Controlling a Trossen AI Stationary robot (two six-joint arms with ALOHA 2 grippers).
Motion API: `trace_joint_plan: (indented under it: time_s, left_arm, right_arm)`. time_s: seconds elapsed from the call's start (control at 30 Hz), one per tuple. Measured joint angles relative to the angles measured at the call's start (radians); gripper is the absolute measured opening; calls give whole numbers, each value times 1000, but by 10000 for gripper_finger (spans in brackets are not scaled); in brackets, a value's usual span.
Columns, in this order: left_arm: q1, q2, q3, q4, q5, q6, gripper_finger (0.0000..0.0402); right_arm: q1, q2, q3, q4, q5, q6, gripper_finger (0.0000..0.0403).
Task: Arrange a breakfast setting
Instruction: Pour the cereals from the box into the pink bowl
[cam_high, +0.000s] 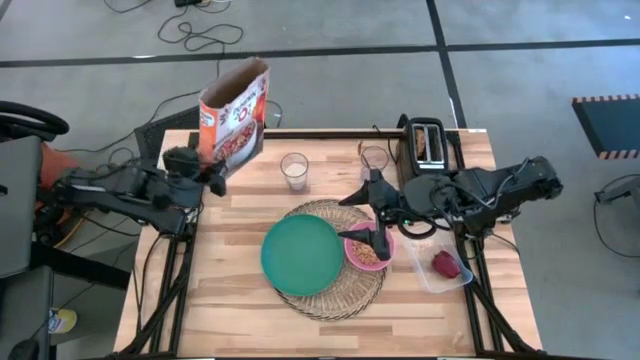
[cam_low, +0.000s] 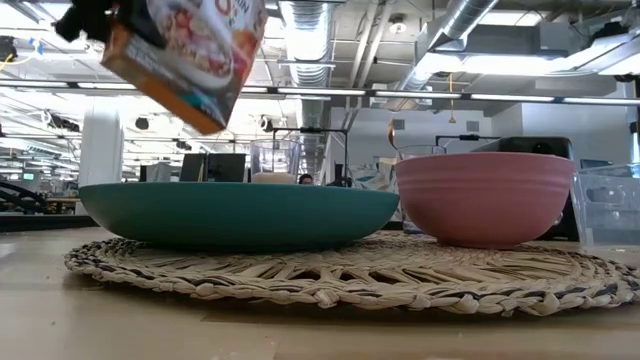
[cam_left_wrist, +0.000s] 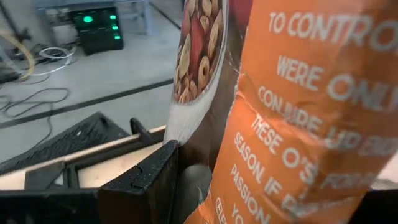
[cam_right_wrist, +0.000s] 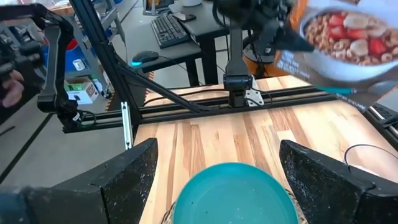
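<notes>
Cereal box (cam_high: 234, 112): light, crushable cardboard — you should pinch low, gently.
Left gripper (cam_high: 212, 172): clamped on its lower end.
Right gripper (cam_high: 377, 240): spread wide, empty — over the pink bowl (cam_high: 368, 250).

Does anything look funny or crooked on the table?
Yes. The cereal box is up in the air, tilted, gripped by the left gripper over the table's far left corner. A spoon sits in the glass by the toaster.
</notes>
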Motion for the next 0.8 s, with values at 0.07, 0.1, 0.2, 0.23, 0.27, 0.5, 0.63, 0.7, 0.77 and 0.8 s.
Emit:
trace_joint_plan:
  time_s: [0.07, 0.1, 0.2, 0.23, 0.27, 0.5, 0.63, 0.7, 0.77, 0.8]
  left_arm:
    - [0, 1, -55, 12, -29, -69, 193]
    - [0, 0, -85, 12, -45, -110, 193]
    - [-8, 0, -167, 11, -86, -237, 193]
    - [-13, 0, -191, 11, -100, -274, 193]
    - [-19, -2, -216, 11, -114, -311, 193]
    - [-28, -2, -373, 111, -170, -398, 193]
    - [-26, -2, -458, 200, -184, -402, 193]
    - [-25, -1, -500, 244, -193, -402, 193]
    - [-25, 0, -538, 261, -197, -428, 193]
    - [-25, 0, -559, 268, -200, -447, 193]
  right_arm:
    - [0, 0, 0, 1, 0, 0, 363]
    - [0, 0, 0, 0, 0, 0, 363]
    - [0, 0, 0, 0, 0, 0, 363]
    - [0, 0, 0, 0, 0, 0, 363]
    - [0, 0, 0, 0, 0, 0, 363]
    - [0, 0, 0, -1, 0, 0, 363]
    - [0, 0, 0, 0, 0, 7, 363]
    - [0, 0, 0, -1, -1, 21, 363]
    - [0, 0, 0, -4, -1, 26, 363]
    - [0, 0, 0, -5, -1, 32, 363]
